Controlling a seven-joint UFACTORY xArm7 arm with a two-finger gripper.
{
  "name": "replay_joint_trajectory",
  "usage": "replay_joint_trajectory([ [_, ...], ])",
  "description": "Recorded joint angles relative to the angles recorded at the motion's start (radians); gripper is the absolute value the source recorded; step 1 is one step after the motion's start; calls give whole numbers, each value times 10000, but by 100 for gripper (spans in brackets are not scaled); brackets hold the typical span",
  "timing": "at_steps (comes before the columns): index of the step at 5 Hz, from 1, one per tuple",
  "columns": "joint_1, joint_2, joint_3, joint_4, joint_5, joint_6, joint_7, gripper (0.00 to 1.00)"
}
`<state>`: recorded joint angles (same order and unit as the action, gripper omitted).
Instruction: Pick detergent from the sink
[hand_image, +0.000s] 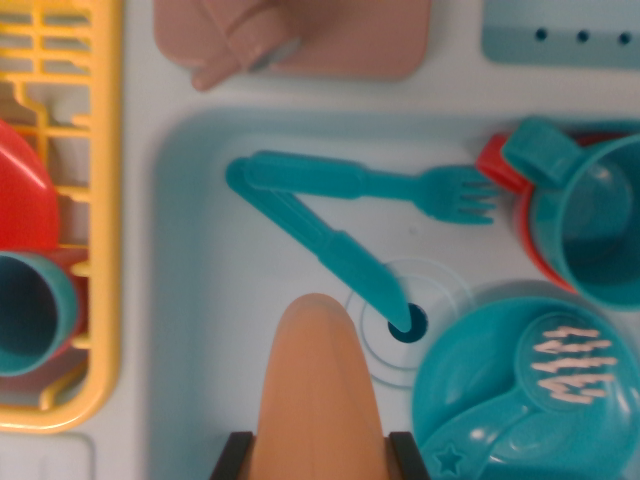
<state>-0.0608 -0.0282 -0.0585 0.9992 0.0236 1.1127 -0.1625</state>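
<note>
An orange detergent bottle (318, 390) fills the bottom middle of the wrist view, its rounded top pointing away from the camera. My gripper (318, 458) is shut on it, with a black finger (228, 458) on the left and another on the right pressed against its sides. The bottle is over the front middle of the pale blue sink (200, 300). Its lower part is cut off by the frame's edge. How high it hangs above the sink floor I cannot tell.
In the sink lie a teal fork (400, 186), a teal knife (330, 250) reaching the drain (408, 324), a teal cup (590, 215) in a red cup, and a teal bowl (520, 390). A yellow rack (100, 200) stands left, a pink board (300, 40) behind.
</note>
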Motion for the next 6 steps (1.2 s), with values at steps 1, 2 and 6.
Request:
replay_joint_trajectory([
  [1, 0, 0, 0, 0, 0, 0, 0, 100],
  [2, 1, -106, 1, 360, -10, 466, 15, 100],
  [6, 4, -317, 2, 1074, -31, 1390, 44, 100],
])
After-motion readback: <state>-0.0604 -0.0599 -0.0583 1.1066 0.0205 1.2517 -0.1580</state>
